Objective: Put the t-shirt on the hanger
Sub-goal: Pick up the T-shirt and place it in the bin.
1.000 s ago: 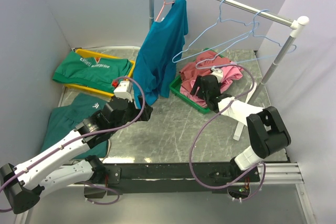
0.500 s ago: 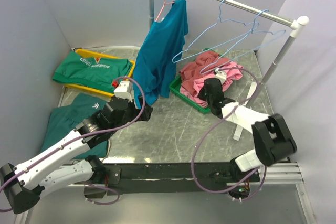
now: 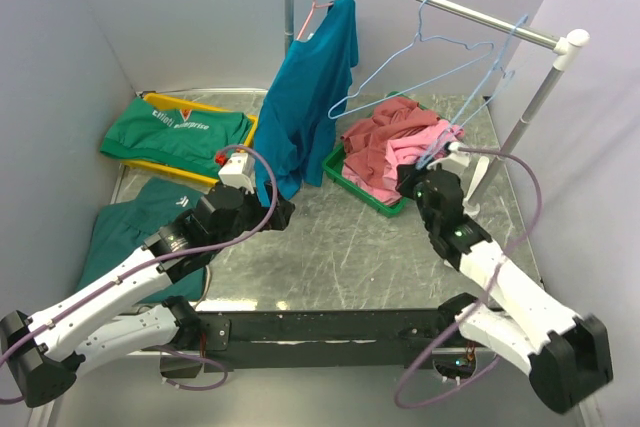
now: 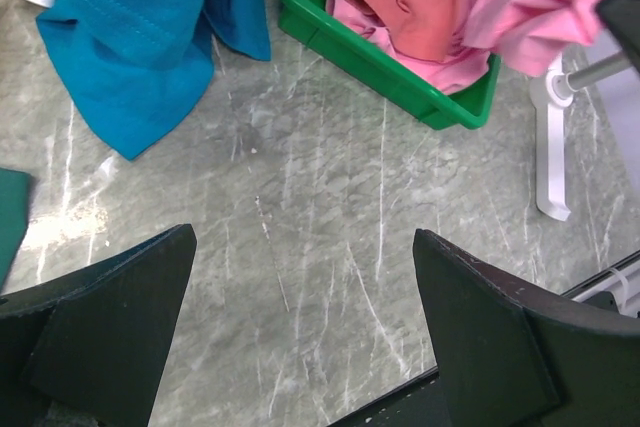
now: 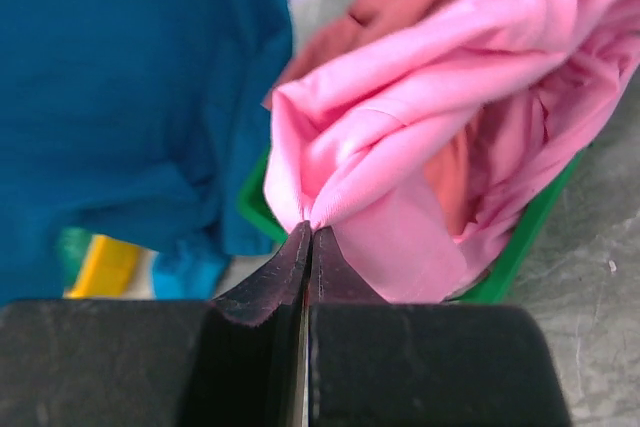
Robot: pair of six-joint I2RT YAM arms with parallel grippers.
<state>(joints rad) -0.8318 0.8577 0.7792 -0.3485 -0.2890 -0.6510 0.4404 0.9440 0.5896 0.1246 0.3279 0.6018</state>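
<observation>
Seen from above, the right pincer (image 3: 420, 179) is pressed together on a fold of the bright pink t-shirt (image 3: 418, 150) and holds it raised just above the green tray (image 3: 343, 173) at the right side of the table (image 3: 340, 247). The right wrist camera shows the black fingertips (image 5: 285, 262) meeting on a gathered ridge of the pink cloth (no gap between them). The rest of the t-shirt drapes into the tray over a dusty rose garment (image 3: 372, 135).

The light-blue hanger (image 3: 480, 95) hangs tilted from the white rail (image 3: 440, 2), its lower end close to the lifted shirt; whether they touch cannot be told. A second light-blue hanger (image 3: 455, 41) hangs beside it.

The left pincer (image 3: 278, 209) is spread wide and holds nothing, above bare table near the teal-blue shirt (image 3: 305, 97).
</observation>
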